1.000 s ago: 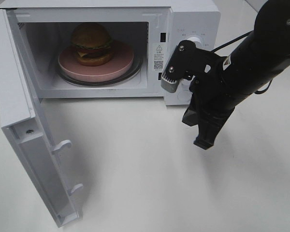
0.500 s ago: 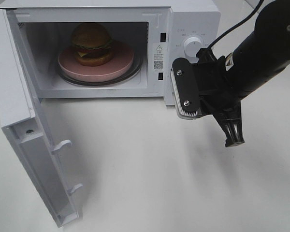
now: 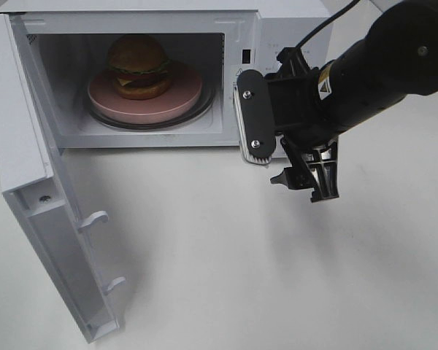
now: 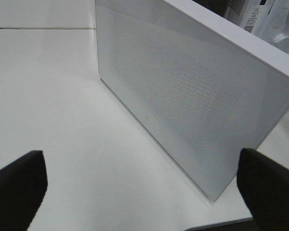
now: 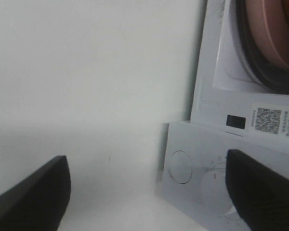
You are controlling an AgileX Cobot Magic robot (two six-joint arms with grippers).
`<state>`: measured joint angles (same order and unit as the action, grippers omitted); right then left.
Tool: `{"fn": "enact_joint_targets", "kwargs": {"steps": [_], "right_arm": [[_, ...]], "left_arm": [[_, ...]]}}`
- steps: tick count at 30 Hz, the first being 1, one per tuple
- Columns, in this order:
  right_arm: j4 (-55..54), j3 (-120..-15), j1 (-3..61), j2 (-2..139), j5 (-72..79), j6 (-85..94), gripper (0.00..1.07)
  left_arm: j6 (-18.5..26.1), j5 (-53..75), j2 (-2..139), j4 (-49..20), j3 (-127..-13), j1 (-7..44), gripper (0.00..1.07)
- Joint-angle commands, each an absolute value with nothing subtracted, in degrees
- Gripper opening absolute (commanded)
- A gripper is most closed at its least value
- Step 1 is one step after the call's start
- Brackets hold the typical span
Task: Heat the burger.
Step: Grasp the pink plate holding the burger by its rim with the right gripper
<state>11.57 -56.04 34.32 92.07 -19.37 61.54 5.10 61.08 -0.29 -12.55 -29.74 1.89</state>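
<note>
Burger (image 3: 137, 65) sits on a round pink plate (image 3: 177, 100) inside the white microwave (image 3: 233, 14), toward the back of the cavity, at about ten o'clock in the high view. Its bun is glossy golden brown and domed; under it show a frill of green lettuce, a red band of tomato, a sliver of yellow cheese and a dark patty, then the lower bun resting on the plate. The plate lies on the glass turntable (image 3: 208, 104), whose rim shows around it.

The microwave door (image 3: 29, 168) stands swung wide open on the left, running down toward seven o'clock, its two latch hooks pointing into the room. In the left wrist view its perforated outer face (image 4: 183, 91) slants across the upper right.

The right gripper (image 3: 285, 149) hangs in front of the microwave's control panel, at about two o'clock, with its jaws spread wide and nothing between them; one finger (image 3: 252, 117) hovers in front of the microwave, the other (image 3: 317, 171) points down over the white desk (image 3: 277, 277). The right wrist view shows both dark fingertips far apart, with the panel's round button (image 5: 180, 167) between them and a QR sticker (image 5: 269, 120) above the right one.

The left gripper (image 4: 144, 190) also stands wide open and empty, just beside the door's outer face.
</note>
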Motion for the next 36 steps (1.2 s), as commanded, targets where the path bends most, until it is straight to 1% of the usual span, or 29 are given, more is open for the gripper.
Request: {"fn": "enact_joint_targets", "kwargs": {"steps": [1,10,17,36], "right_arm": [[13.92,-58.67,35.18,93.51,-18.68,58.44,0.90],[15.13,-64.86,37.87,98.89,-18.91,57.07,0.88],[16.21,-71.68,39.53,105.08,-18.68,56.55,0.87],[15.93,-85.94,39.65,119.35,-18.56,56.55,0.84]], "left_arm": [[5.16,60.68,-0.57,-13.01,-29.62,1.72,1.00],[5.16,60.68,-0.57,-13.01,-29.62,1.72,1.00],[5.16,60.68,-0.57,-13.01,-29.62,1.72,1.00],[5.16,60.68,-0.57,-13.01,-29.62,1.72,1.00]]}}
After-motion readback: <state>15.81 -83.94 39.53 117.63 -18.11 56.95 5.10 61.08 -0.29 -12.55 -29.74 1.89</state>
